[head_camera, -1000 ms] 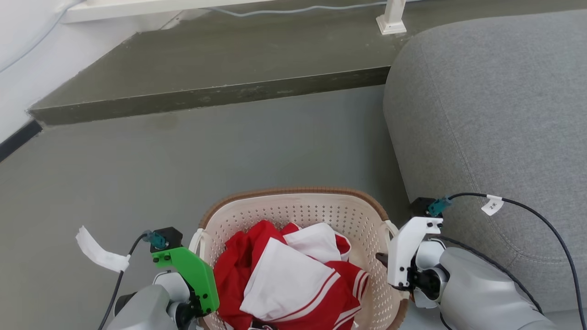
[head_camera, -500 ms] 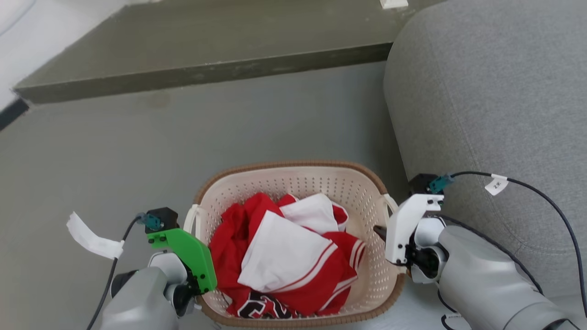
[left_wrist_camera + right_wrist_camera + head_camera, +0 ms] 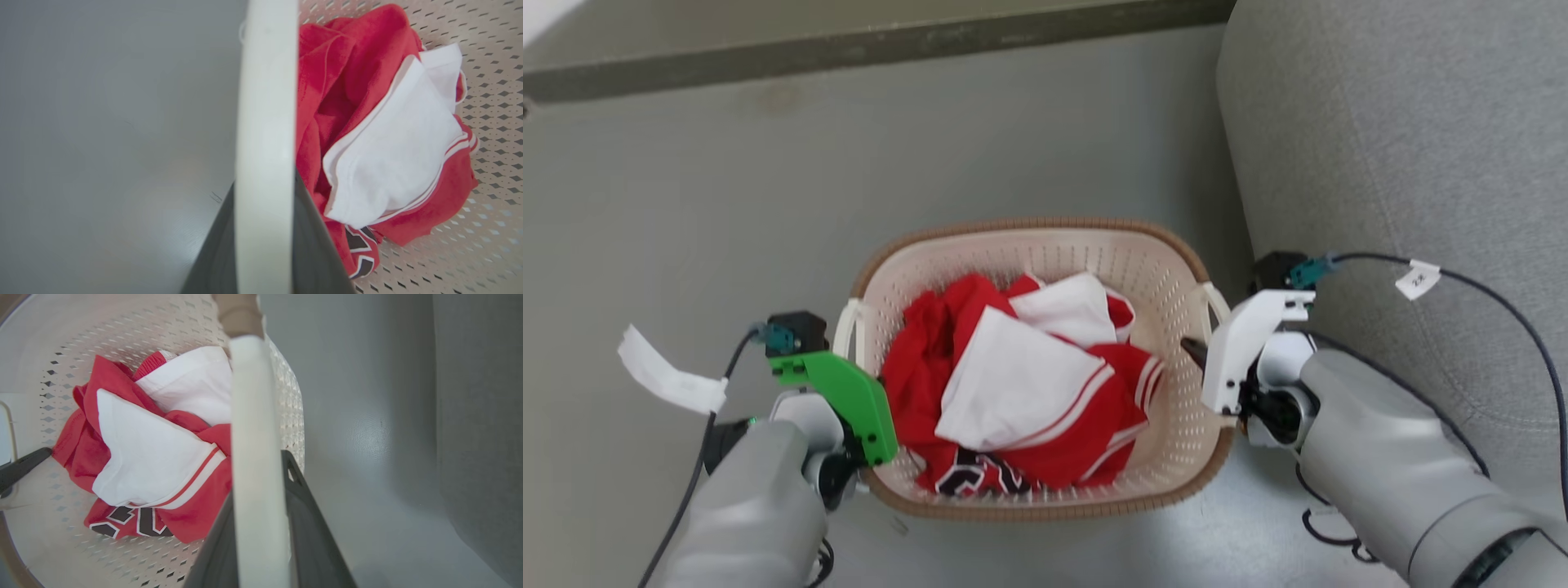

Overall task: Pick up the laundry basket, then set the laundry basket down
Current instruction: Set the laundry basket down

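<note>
**1. Grippers**
- L gripper (image 3: 265, 183): the two dark fingers are clamped on the left white plastic side handle (image 3: 265, 102). One finger lies on each side of the strip, and both touch it.
- R gripper (image 3: 257, 473): same config. The dark fingers are closed on the right white plastic side handle (image 3: 253, 416), with the strip running up between them.
- Head view: green camera mount on L wrist, white mount on R wrist. One dark R finger tip shows inside the basket wall.

**2. Held item**
- Both handles belong to the small cream perforated plastic laundry basket (image 3: 1029, 224). It is rounded-rectangular w/ a brown woven-look rim.
- Position: between the two grippers, approx. centre of head view.
- Contents: crumpled red and white clothes (image 3: 1013, 384), incl. a red piece w/ black-and-white lettering at the near wall.
- Base-to-floor contact can't be confirmed from these views. The basket is poss. just clear of the floor.

**3. Surroundings**
- Smooth grey floor (image 3: 686, 204) lies below and around the basket.
- Grey fabric upholstered seat (image 3: 1405, 147) is just beside the basket's right side, next to the R forearm.
- Dark step edge (image 3: 849, 45) is well apart, at the far side of the floor.
- Black cable w/ white tag (image 3: 1417, 279) runs from the R wrist over the seat.
- The L wrist cable carries a white tape strip (image 3: 662, 376).
</note>
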